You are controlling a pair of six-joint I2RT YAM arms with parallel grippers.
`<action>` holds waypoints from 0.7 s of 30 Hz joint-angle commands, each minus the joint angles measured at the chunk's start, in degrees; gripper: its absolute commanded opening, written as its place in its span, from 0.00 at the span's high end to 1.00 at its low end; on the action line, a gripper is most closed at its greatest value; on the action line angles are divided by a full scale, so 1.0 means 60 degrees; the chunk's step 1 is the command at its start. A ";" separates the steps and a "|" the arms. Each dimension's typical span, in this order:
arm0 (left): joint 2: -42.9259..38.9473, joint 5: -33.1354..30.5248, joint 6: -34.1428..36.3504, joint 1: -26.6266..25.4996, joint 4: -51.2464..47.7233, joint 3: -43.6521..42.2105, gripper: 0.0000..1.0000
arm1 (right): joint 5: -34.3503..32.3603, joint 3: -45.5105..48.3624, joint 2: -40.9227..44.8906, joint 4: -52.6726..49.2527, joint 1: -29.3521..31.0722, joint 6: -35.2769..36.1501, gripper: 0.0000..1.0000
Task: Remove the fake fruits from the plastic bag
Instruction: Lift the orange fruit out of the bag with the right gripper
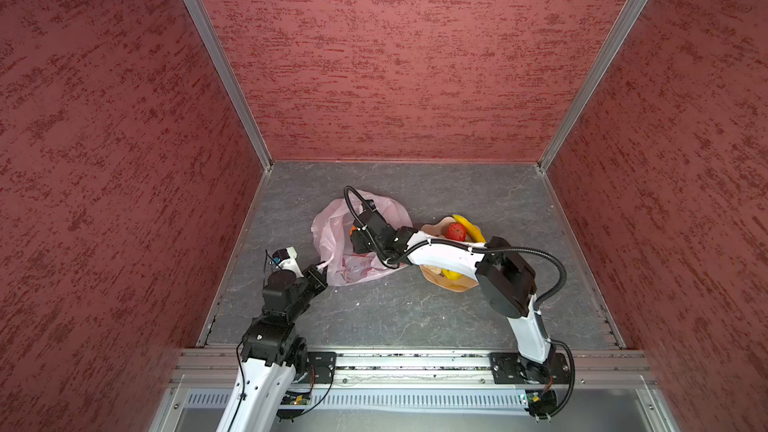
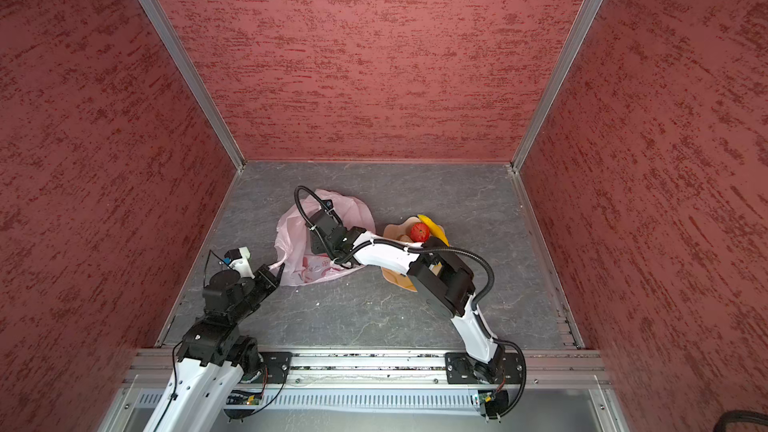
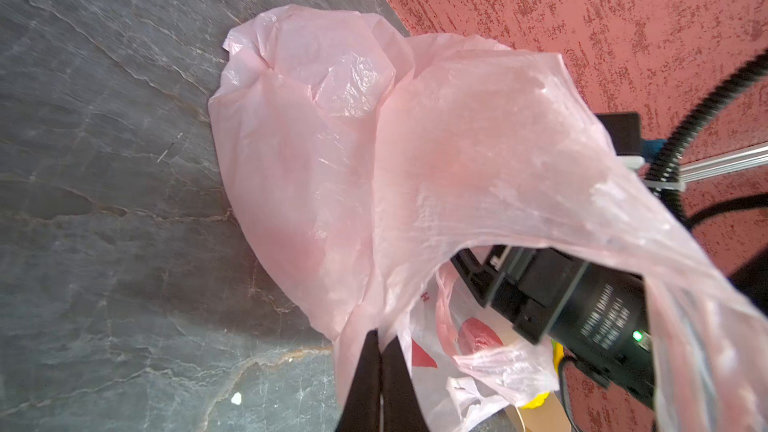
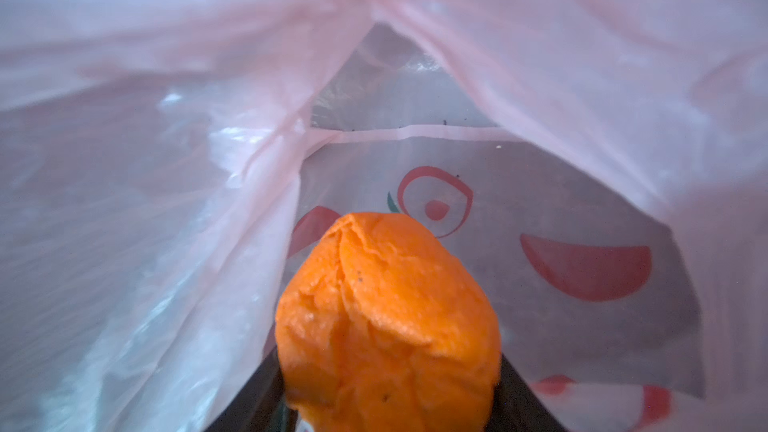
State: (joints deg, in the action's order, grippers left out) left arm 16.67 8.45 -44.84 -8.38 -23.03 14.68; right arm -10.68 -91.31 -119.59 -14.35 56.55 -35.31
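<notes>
Near left: my left gripper [image 1: 321, 273] is clamped on the plastic bag [image 1: 332, 222], holding its mouth up. Farther in, the right gripper [image 1: 357, 242] pinches the orange fruit [image 4: 386, 317] inside the bag. Risk: sagging film snags on withdrawal and strips the fruit.

Tan wavy plate [image 1: 459, 285] on grey stone-look table [image 1: 415, 317], red walls [image 1: 374, 56]

White arms [image 1: 440, 257] — black joints [image 1: 505, 284], ribbed cables [image 1: 562, 277]
</notes>
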 commanded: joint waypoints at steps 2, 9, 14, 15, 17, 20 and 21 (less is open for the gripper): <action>0.0653 -0.0520 -0.0122 -0.0042 0.1432 -0.0306 1.00 | 0.0047 0.0243 0.0706 0.0178 0.0235 0.0258 0.67; 0.2561 -0.0644 -0.0116 -0.0052 0.3337 -0.0239 1.00 | -0.0290 0.0532 0.1583 -0.0076 0.0464 0.0473 0.68; 0.3601 -0.0843 0.0119 -0.0039 0.4194 0.0141 1.00 | -0.0559 0.0692 0.2279 -0.0430 0.0506 0.0675 0.69; 0.3828 -0.0877 0.0127 -0.0039 0.4383 0.0200 1.00 | -0.0654 0.0733 0.2454 -0.0566 0.0513 0.0731 0.69; 0.4240 -0.1013 0.0094 -0.0040 0.4592 0.0303 1.00 | -0.0876 0.0940 0.2866 -0.0656 0.0510 0.0807 0.69; 0.4744 -0.1191 0.0141 -0.0029 0.4806 0.0501 1.00 | -0.1493 0.1303 0.3554 -0.0769 0.0466 0.0935 0.69; 0.4859 -0.1270 0.0178 -0.0009 0.4870 0.0538 1.00 | -0.1664 0.1410 0.3775 -0.0800 0.0437 0.1009 0.69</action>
State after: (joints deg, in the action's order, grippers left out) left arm 44.73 2.87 -45.15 -8.38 2.17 16.25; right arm -15.53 -83.81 -100.88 -17.61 59.20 -31.00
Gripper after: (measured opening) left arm 0.048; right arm 0.567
